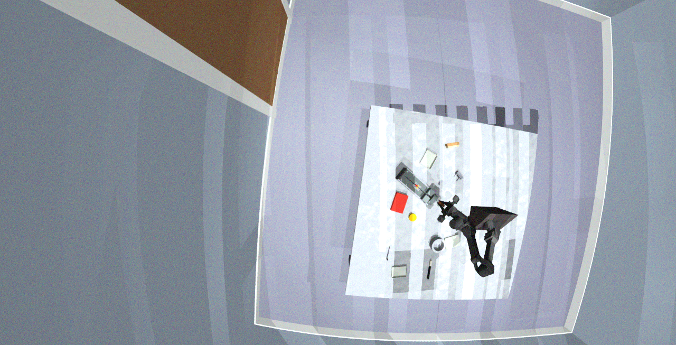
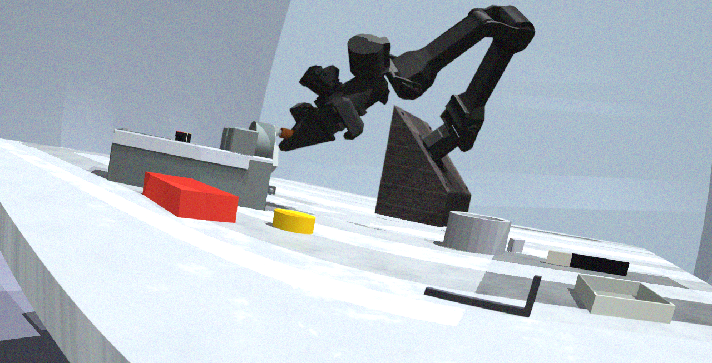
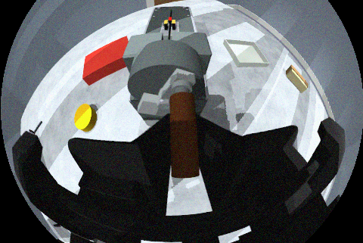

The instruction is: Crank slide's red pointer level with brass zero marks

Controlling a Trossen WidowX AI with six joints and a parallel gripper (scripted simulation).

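Handle in the grip, and the gripper has it pinched, one finger on each side! In the top view the machine sits on the upper half of the worktop, nearer the left edge than the right, its far end angled toward the upper-left corner. The arm reaches in from the right edge.

Eyes on the red pointer! In the wrist view it looks very near the brass zero marks, perhaps a touch past them on the side away from the crank. The slant of that view leaves exact level unproved.

So this is fine adjustment, nearly home by my judgement. Small turns now: lead the handle round its circle, hold the distance from the axle constant, and let the wrist follow so the grip doesn't twist or drag. Unfamiliar gearing, so nudge, pause, read the pointer, and reverse if the gap widens. Overshoot is the danger, with slack in the screw close behind.

Once level, settle, spread the fingers evenly and back straight off along the handle toward the right edge; a sideways brush could spoil the reading.
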